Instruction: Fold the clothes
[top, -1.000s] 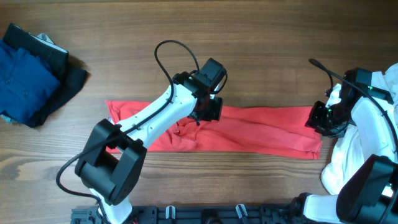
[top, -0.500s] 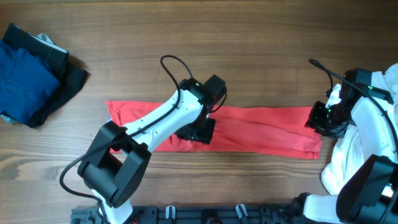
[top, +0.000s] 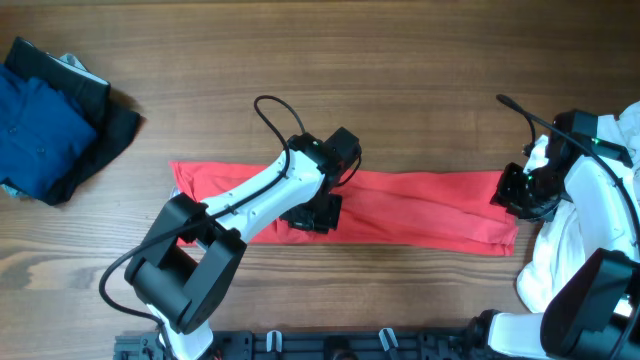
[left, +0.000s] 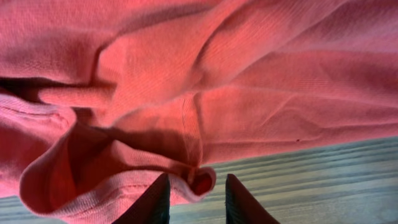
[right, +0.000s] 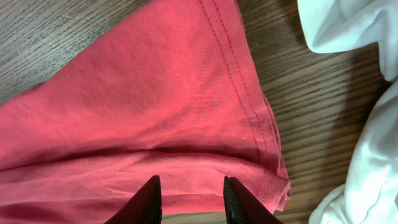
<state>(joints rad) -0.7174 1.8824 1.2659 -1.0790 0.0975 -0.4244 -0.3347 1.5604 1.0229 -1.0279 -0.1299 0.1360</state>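
1. One red shirt lay in a long, flat strip across the middle of the table. Some of the folding looked done.
2. The left gripper sat low on the strip's lower edge, a bit left of the middle. I think it was there to grab that edge and fold it over.
3. In the left wrist view, its fingers poked up from the bottom of the frame, a little apart. A rolled bump of hem sat right at the tips. I could not tell if they had pinched it.
4. The right gripper was at the right end of the strip. Its fingers were apart, and the cloth lay flat below them, not squeezed. My guess is it was just waiting above that end.
5. Some blue clothes sat at the upper left, well away from the shirt.
6. A white cloth lay at the lower right, just beside the shirt's corner. It could get caught up in the next fold.
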